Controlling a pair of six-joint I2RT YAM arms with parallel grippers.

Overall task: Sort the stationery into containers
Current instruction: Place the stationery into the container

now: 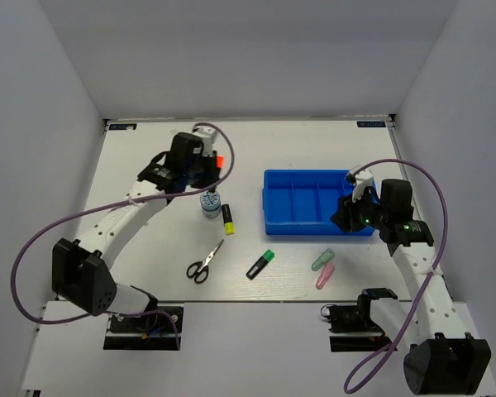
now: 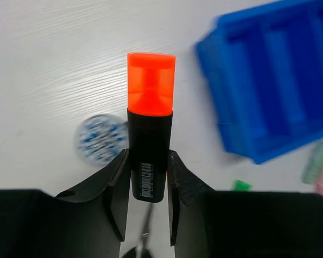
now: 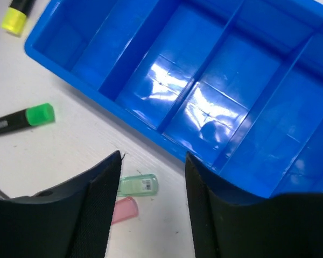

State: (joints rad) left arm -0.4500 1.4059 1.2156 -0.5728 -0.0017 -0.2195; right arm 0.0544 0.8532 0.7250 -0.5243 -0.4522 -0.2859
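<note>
My left gripper is shut on the orange-capped black marker, held above the table left of the blue divided bin; in the top view the marker's orange tip shows at the gripper. Below it lie the blue-and-white disc, the yellow-ended marker, the scissors and the green-ended marker. My right gripper is open and empty over the bin's near right edge. The pale green piece and pink piece lie on the table below it.
The bin's compartments hold nothing. White walls enclose the table on three sides. The disc and bin show under the left gripper. The green-ended marker and yellow-ended marker lie left of the bin.
</note>
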